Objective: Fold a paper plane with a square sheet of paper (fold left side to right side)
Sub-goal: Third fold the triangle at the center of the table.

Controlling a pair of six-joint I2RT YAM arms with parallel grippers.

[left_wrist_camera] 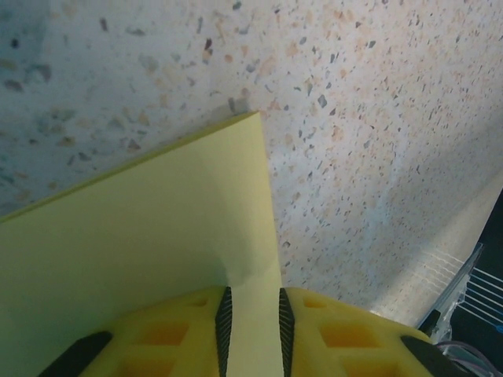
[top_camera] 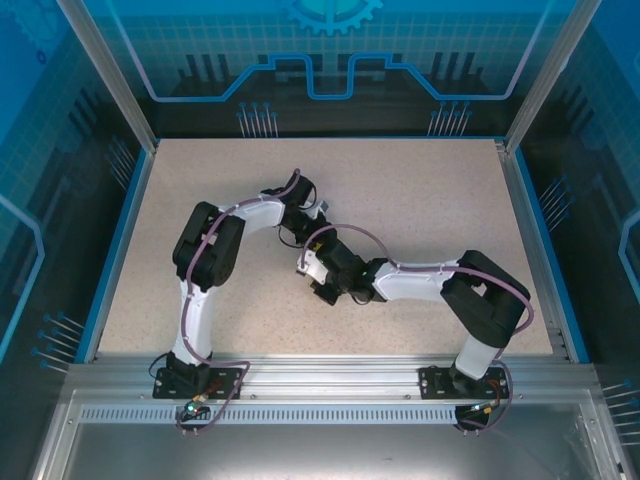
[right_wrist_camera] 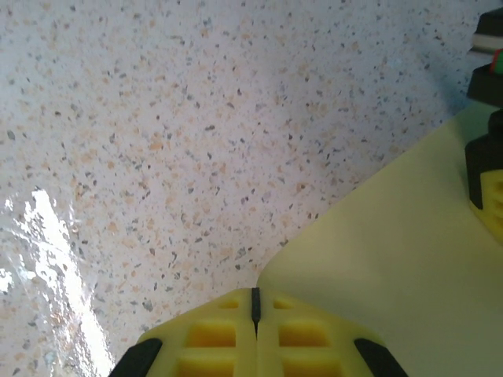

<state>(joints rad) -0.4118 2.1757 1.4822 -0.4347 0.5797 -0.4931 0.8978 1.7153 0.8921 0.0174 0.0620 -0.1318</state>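
Note:
The square sheet of paper (left_wrist_camera: 134, 251) is bright yellow and lies on the speckled table, one corner pointing away in the left wrist view. My left gripper (left_wrist_camera: 251, 297) stands over its right edge with the jaws apart, and a strip of paper shows in the gap. In the right wrist view the paper (right_wrist_camera: 401, 259) spreads to the right and its edge curls up into my right gripper (right_wrist_camera: 255, 297), whose pads are pressed together on it. From above, the left gripper (top_camera: 310, 228) and right gripper (top_camera: 324, 288) meet at mid-table.
A finger of the left gripper (right_wrist_camera: 491, 196) pokes in at the right of the right wrist view. Bare speckled tabletop (top_camera: 420, 190) surrounds both arms. Blue-edged frame rails (top_camera: 525, 240) border the table.

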